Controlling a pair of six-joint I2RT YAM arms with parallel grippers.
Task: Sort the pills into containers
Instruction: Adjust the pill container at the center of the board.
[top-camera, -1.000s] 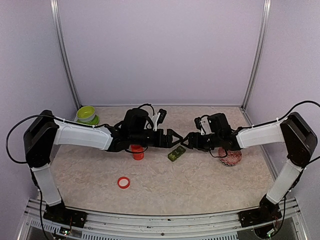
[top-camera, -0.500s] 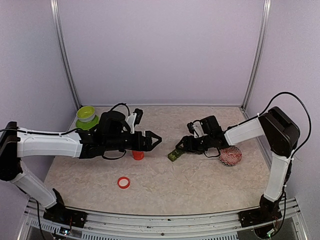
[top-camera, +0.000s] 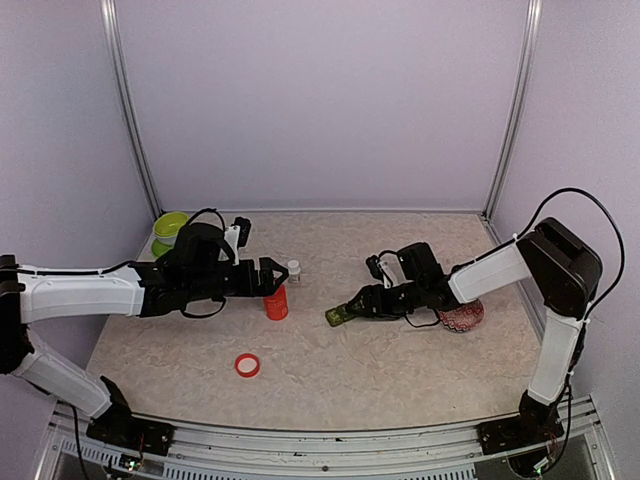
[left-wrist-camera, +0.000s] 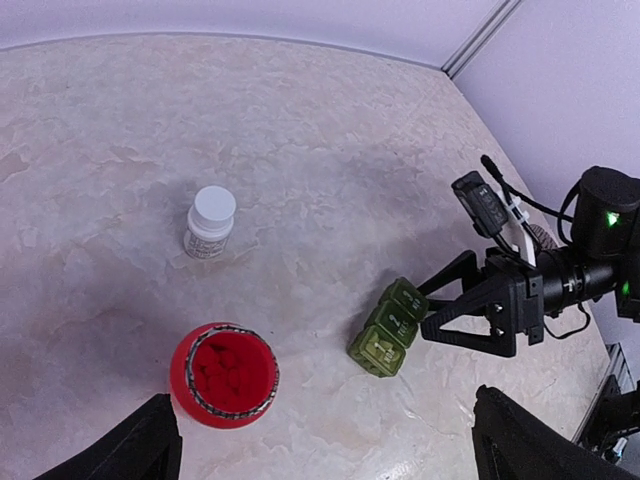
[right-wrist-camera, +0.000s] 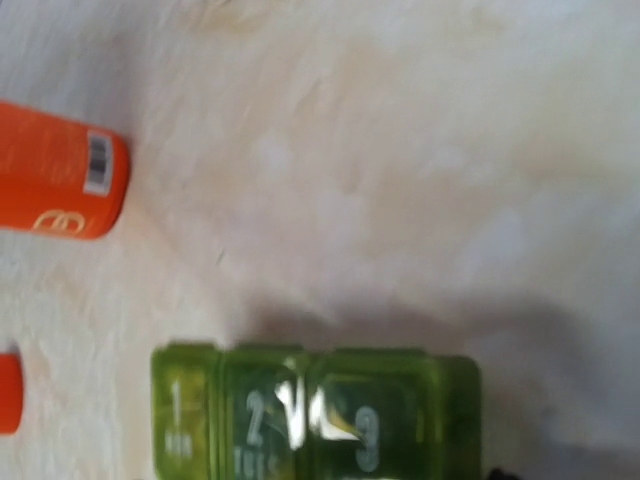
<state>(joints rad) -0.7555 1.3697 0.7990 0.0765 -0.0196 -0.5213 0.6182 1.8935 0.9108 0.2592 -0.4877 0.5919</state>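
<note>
Leftmost, the left gripper (top-camera: 265, 277) hangs spread wide near the open red bottle (left-wrist-camera: 223, 373). Further right lie the containers (left-wrist-camera: 390, 328) — a three-box row, long axis slanting from near-left to far-right in the top view — with the right gripper (left-wrist-camera: 424, 316) spread just beside it.

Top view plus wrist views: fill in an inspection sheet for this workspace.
Surface: marbled table, no spills seen.
Job's things: containers, three joined, lids look shut, flat on table; red bottle upright, open, pills inside.
Clutter: white bottle, capped; cap; bowl; dish.
Grippers: left gripper open, empty, by red bottle; right gripper open at containers' end.
Cables: cables loop off both arms, none seen snagged.
Surroundings: plain walls, metal posts.
</note>
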